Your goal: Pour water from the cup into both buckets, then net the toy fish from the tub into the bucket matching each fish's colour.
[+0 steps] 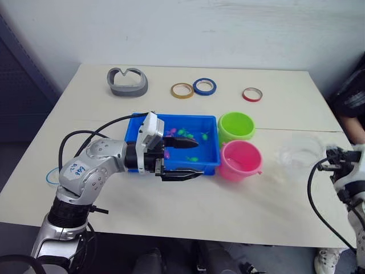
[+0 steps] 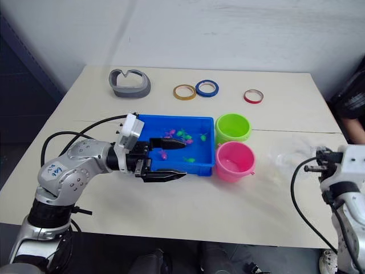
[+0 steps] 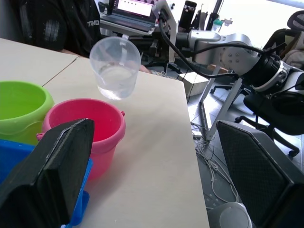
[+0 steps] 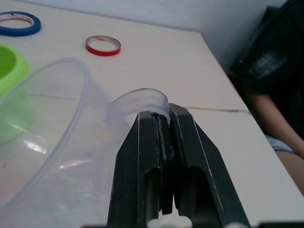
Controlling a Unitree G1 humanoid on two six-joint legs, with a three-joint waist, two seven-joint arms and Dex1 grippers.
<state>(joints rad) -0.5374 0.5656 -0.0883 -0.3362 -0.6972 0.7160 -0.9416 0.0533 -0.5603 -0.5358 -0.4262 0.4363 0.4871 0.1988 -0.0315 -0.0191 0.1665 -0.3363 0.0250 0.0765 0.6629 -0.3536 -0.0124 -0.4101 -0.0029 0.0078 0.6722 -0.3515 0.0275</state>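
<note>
The blue tub (image 1: 215,142) lies mid-table with several tiny green and pink toy fish (image 1: 186,135) in it. Right of the tub stand the green bucket (image 1: 236,127) and, nearer me, the pink bucket (image 1: 240,161). My left gripper (image 1: 185,158) is open, one finger over the tub and the other in front of its near rim, with nothing held. The clear cup (image 1: 299,153) is upright to the right of the pink bucket. My right gripper (image 4: 162,118) is shut on the cup's handle. In the left wrist view the cup (image 3: 115,66) shows beyond the pink bucket (image 3: 95,123).
At the back of the table lie a grey curved object (image 1: 128,81) and three tape rings: yellow (image 1: 182,90), blue (image 1: 204,87) and red (image 1: 252,94). A person (image 1: 353,97) sits at the table's right edge. Bare tabletop stretches in front of the tub.
</note>
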